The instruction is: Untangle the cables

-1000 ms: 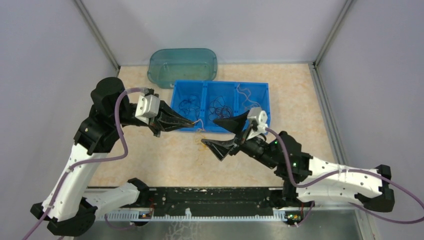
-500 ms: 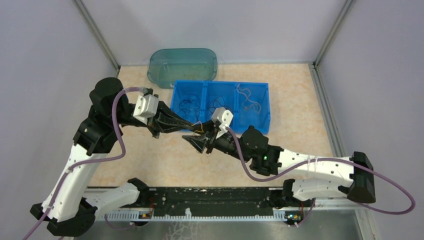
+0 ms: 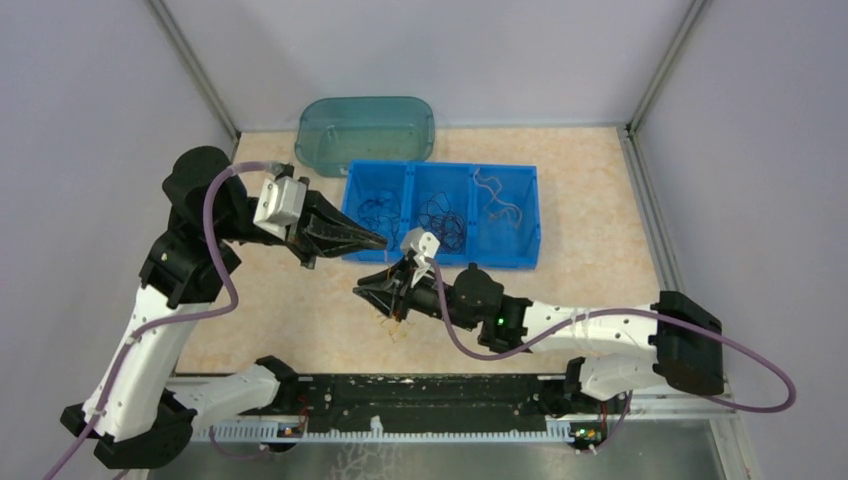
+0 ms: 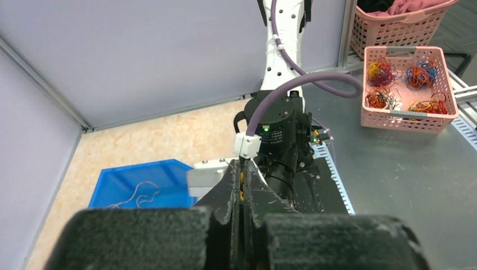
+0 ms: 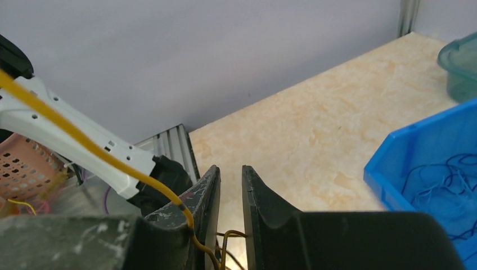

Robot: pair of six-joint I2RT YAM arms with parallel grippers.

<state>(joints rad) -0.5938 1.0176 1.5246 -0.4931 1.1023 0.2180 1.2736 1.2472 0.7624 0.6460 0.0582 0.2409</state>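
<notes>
1. Top external view: the left gripper [image 3: 380, 243] hangs just in front of the blue bin [image 3: 500, 258], near its left compartment, and points to the right.
2. Its jaws are pressed together. The left wrist view shows a sliver of the yellow-orange cable [image 4: 242, 189] pinched between them.
3. The right gripper [image 3: 360, 291] hangs well above the table [image 3: 600, 290], just below and beside the left gripper, and points left.
4. In the right wrist view its jaws stand nearly closed, with only a slim gap between them.
5. The yellow-orange cable runs taut from the upper left of that view, over the edge of one finger and down into the gap. A thin brownish wire [image 5: 228, 233] also crosses the gap there. Whether the jaws pinch either one, I cannot tell.
6. A small clump of wire [image 3: 396, 322] hangs in the air directly under the right gripper.
7. The other cables lie in the bin. The blue cables [image 3: 378, 210] are in the left compartment, the black cables [image 3: 441, 215] in the middle one, and a pale wire [image 3: 495, 205] in the right one.
8. A teal tub [image 3: 365, 125] stands behind the bin at its left end, close to it.
9. In the left wrist view, a pink basket [image 4: 408, 121] holding coloured cable bundles sits on a grey bench [image 4: 405, 185] off the table.
</notes>
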